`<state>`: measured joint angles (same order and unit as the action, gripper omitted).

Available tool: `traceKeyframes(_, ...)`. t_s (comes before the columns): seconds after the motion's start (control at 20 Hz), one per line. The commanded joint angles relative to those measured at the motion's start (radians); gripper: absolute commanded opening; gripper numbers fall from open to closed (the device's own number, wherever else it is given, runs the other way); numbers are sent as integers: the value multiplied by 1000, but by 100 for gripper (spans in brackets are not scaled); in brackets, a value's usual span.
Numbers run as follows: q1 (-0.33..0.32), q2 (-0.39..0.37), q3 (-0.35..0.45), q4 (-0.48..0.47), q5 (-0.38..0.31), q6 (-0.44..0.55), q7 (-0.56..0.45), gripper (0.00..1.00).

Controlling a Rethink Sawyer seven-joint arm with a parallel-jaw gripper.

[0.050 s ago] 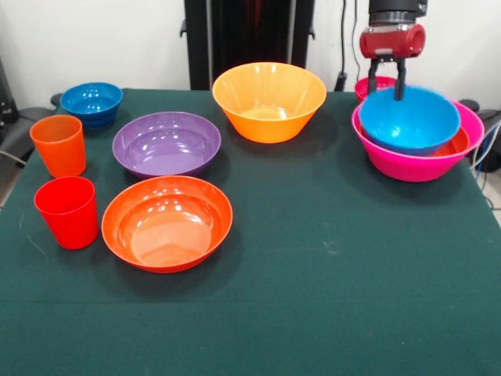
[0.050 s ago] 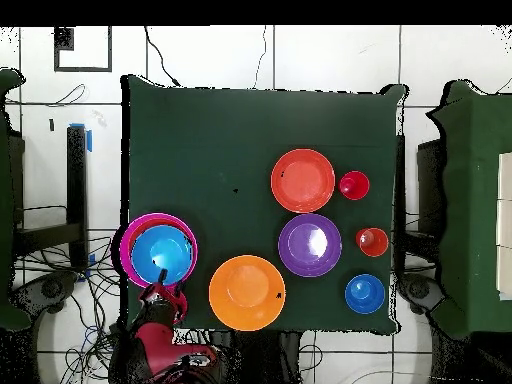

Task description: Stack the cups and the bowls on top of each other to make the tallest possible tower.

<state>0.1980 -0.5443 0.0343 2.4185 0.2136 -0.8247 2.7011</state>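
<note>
Blue bowl point(image 1: 409, 119) tilted in tower point(image 1: 415, 163)

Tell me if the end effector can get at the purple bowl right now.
Probably not yet: the end effector is at the blue bowl over the pink bowl. Nothing covers the purple bowl.

the tool point(image 1: 387, 78) stands over the far rim of the large blue plastic bowl point(image 1: 409, 119), nested in the large pink plastic bowl point(image 1: 415, 160); the yellow-orange plastic bowl point(image 1: 268, 100) lies beside it on the bench point(image 1: 329, 258).

Front view low across table point(image 1: 313, 298); overhead straight down; both share tabletop
</note>
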Motion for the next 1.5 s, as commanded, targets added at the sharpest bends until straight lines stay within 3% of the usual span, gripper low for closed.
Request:
traceKeyframes(0.05,0,85,112,-147,-2,-31,234,100)
traceKeyframes(0.5,-35,83,126,-144,-59,-38,218,100)
traceKeyframes(0.95,-69,30,97,-120,-120,72,96,100)
traceKeyframes(1.3,-229,-100,-6,-42,-319,203,-55,100)
traceKeyframes(1.5,-340,-258,-39,-18,-452,385,-144,100)
